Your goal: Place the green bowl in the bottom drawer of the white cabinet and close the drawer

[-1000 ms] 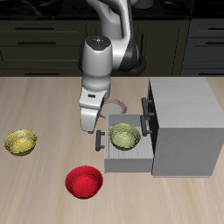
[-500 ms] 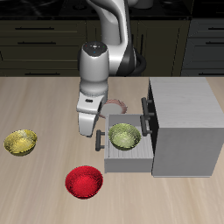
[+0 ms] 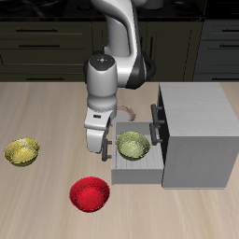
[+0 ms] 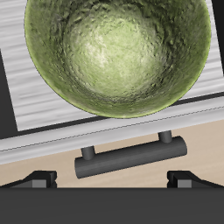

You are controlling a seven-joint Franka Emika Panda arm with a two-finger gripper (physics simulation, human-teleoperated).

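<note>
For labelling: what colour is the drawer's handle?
Dark grey handle; wrist view shows it best.

Bright even light, soft shadows, sharp renders, no glare

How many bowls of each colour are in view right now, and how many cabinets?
Olive-green mottled bowl, sitting in the open bottom drawer: 1
Yellow bowl on the table: 1
Red bowl on the table: 1
Boxy light grey-white cabinet: 1
Total: 4
</note>
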